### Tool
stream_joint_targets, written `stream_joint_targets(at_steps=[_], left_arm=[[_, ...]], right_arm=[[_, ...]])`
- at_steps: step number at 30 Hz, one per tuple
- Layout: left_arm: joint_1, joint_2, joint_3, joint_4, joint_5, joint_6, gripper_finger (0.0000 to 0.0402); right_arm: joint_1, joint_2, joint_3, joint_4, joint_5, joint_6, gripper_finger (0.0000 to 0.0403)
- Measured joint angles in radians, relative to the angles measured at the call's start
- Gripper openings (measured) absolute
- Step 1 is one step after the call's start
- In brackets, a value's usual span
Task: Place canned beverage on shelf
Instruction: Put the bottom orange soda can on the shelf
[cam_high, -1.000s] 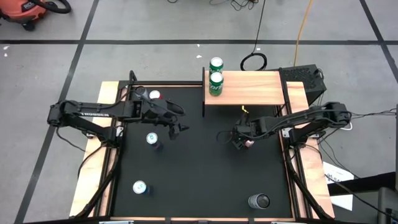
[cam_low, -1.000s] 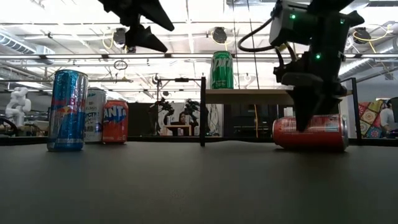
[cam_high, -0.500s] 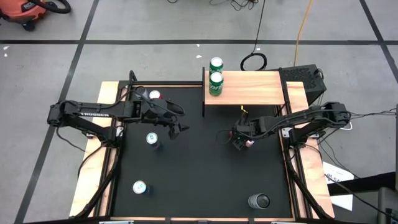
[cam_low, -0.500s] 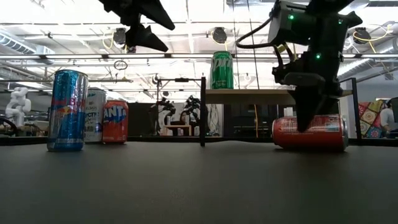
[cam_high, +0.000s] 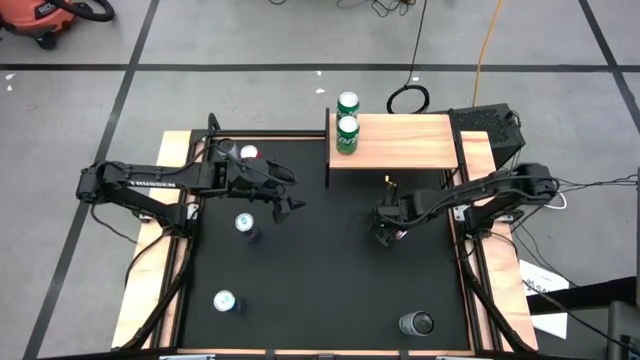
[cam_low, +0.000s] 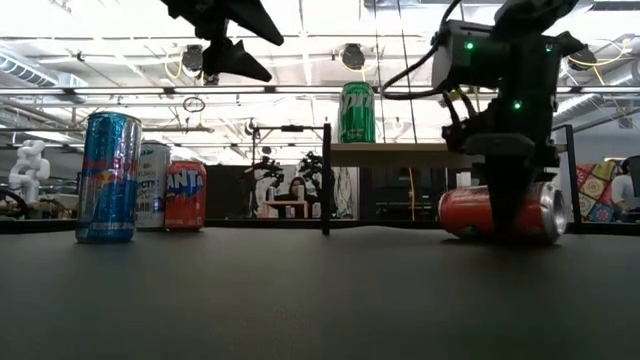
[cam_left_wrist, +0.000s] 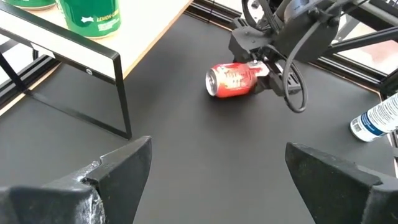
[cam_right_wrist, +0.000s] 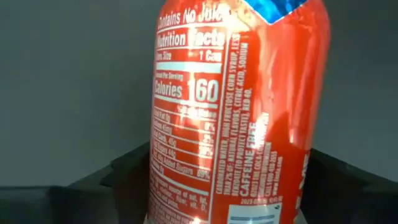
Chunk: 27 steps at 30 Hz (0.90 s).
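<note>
A red can (cam_low: 470, 212) lies on its side on the black mat in front of the shelf; it also shows in the left wrist view (cam_left_wrist: 231, 80). My right gripper (cam_high: 385, 230) stands over it, fingers down on either side of its body. The light-brown wooden shelf (cam_high: 405, 142) on thin black posts stands at the table's far edge, with two green cans (cam_high: 347, 133) upright at its left end. My left gripper (cam_high: 288, 203) is open and empty, held high above the mat's left half. My right gripper holds the red can's round body (cam_right_wrist: 236, 155) between its two fingers (cam_right_wrist: 124, 171), which come from above, pointing down, and lie across the can. The can lies on its side on the mat.
A blue can (cam_low: 108, 177), a white can (cam_low: 155, 185) and an orange can (cam_low: 185, 195) stand upright on the mat's left side. Another can (cam_high: 225, 301) stands near left and a dark can (cam_high: 415, 323) near right. The shelf's right part is bare board.
My right gripper has gone down over the red can, its fingers now reaching nearly to the mat, and has shifted a little toward the table's near edge. The can has shifted slightly on the mat.
</note>
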Motion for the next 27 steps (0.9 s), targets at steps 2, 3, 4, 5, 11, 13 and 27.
stream_joint_targets(at_steps=[2,3,4,5,11,13,27], left_arm=[[0.000,0.000,0.000,0.000,0.000,0.000,0.0368],[0.000,0.000,0.000,0.000,0.000,-0.001,0.0368],[0.000,0.000,0.000,0.000,0.000,-0.005,0.0368],[0.000,0.000,0.000,0.000,0.000,-0.015,0.0368],[0.000,-0.009,0.000,0.062,0.042,-0.008,0.0368],[0.000,-0.009,0.000,0.115,0.087,0.050,0.0368],[-0.028,0.010,0.001,0.530,0.428,0.304,0.0368]], right_arm=[[-0.001,-0.015,0.003,0.070,-0.029,0.018,0.0284],[0.000,-0.028,0.007,0.111,-0.041,0.024,0.0284],[0.002,-0.045,0.011,0.151,-0.048,0.029,0.0284],[0.005,-0.061,0.019,0.186,-0.047,0.033,0.0284],[0.006,-0.181,0.038,0.495,-0.036,-0.041,0.0291],[0.006,-0.208,0.039,0.625,-0.090,-0.091,0.0292],[0.006,-0.222,0.040,1.053,-0.356,-0.138,0.0296]])
